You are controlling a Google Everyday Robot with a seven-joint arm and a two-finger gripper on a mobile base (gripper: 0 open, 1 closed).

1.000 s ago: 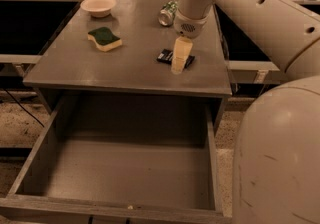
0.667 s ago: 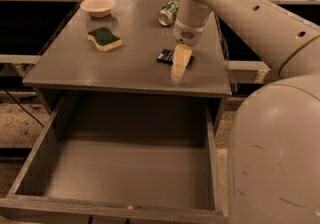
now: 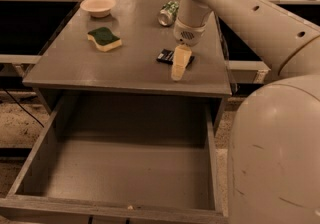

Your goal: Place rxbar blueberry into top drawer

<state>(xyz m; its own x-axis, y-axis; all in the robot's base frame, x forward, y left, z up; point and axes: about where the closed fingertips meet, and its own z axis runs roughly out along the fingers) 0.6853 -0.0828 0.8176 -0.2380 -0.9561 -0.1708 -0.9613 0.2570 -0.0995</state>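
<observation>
Around the bar: a green-and-yellow sponge (image 3: 104,38) lies well to the left on the grey table (image 3: 125,70); a pale bowl (image 3: 98,6) stands at the back left corner; a green can (image 3: 168,13) lies on its side at the back, just behind the arm (image 3: 240,13).
In the way: the gripper (image 3: 179,67) hangs in front of the bar's right half and hides it; the robot's pale body (image 3: 275,158) fills the right foreground, beside the drawer's right wall.
Rxbar blueberry (image 3: 164,56): flat on the table top, near its right front part, dark wrapper showing to the left of the gripper.
Gripper: pointing down at the bar, at or just above it; whether it is clenched or released cannot be told.
Since a second ago: the gripper sits slightly lower over the bar; bar, sponge, bowl and can lie where they were.
Top drawer (image 3: 125,168): pulled out below the table's front edge, grey floor and walls bare, nothing in it.
Bowl: nothing visible inside.
</observation>
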